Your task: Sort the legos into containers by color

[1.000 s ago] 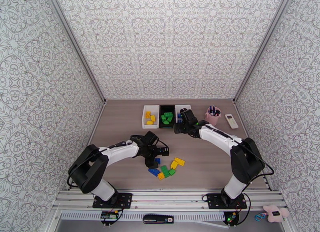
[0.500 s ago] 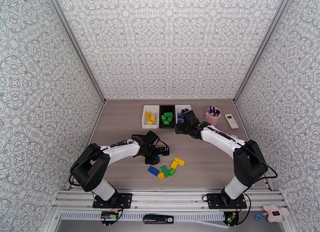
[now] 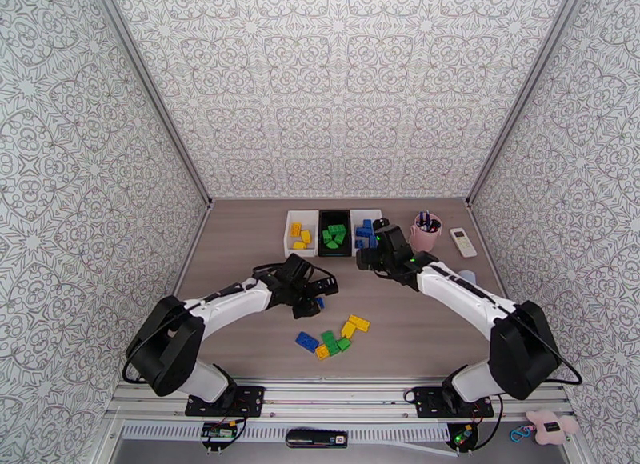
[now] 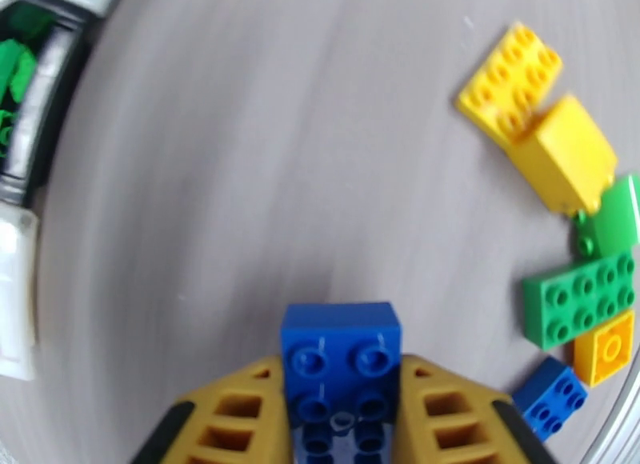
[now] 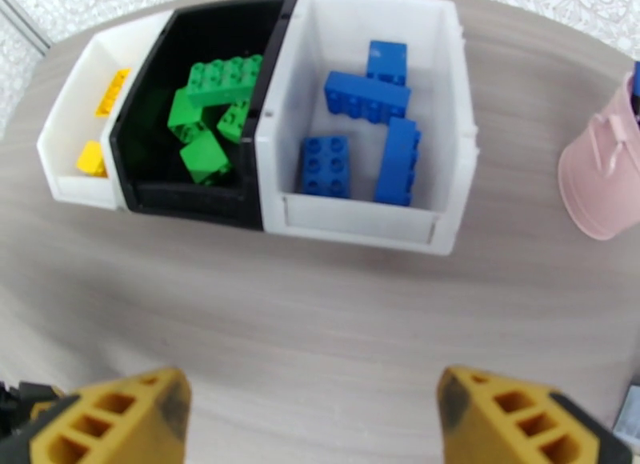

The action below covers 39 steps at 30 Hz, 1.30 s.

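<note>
My left gripper is shut on a blue lego, held just above the table; from above, the left gripper and its blue lego sit far of the loose pile. The pile holds a blue lego, two green legos and yellow legos. My right gripper is open with nothing in it, just in front of the white bin of blue legos. Left of that bin stand the black bin of green legos and a white bin of yellow ones.
A pink cup with pens stands right of the bins, and a white remote lies beyond it. Patterned walls close in the table on three sides. Bare wood lies between the pile and the bins.
My left gripper has lifted a blue lego off the pile and carried it a little toward the bins. My right gripper has backed away from over the blue bin.
</note>
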{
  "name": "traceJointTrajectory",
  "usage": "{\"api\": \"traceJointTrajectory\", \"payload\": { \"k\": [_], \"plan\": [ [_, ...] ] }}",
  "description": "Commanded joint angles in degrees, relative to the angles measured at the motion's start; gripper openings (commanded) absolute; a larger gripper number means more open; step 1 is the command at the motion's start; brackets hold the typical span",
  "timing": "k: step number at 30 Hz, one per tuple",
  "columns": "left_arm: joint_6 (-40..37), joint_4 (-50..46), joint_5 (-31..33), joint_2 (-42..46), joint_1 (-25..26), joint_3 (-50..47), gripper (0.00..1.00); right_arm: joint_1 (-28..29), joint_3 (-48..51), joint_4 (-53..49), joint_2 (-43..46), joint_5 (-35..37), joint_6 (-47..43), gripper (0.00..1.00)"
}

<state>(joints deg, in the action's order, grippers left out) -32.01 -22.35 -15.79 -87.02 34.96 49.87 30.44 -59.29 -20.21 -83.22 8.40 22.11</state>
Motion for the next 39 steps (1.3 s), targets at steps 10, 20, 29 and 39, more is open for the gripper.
{"api": "traceJointTrajectory", "payload": {
  "k": [10, 20, 29, 39],
  "plan": [
    [21.39, 24.35, 0.46, -9.02, -1.07, 11.54, 0.25, -3.0, 8.85, 4.47, 11.15, -0.9, 1.63, 0.94],
    [27.64, 27.88, 4.66, -23.58, -0.89, 28.91, 0.25, -4.16, 10.68, 3.48, 15.08, -1.89, 1.99, 1.0],
    [30.94, 26.3, 4.69, -36.71, -1.24, 45.35, 0.25, -4.86, 11.84, 1.28, 17.33, -1.28, 1.96, 1.0],
    [33.04, 20.94, 4.8, -48.66, -2.24, 61.47, 0.25, -5.12, 12.88, 0.1, 19.23, -0.36, 2.29, 1.0]
  ]
}}
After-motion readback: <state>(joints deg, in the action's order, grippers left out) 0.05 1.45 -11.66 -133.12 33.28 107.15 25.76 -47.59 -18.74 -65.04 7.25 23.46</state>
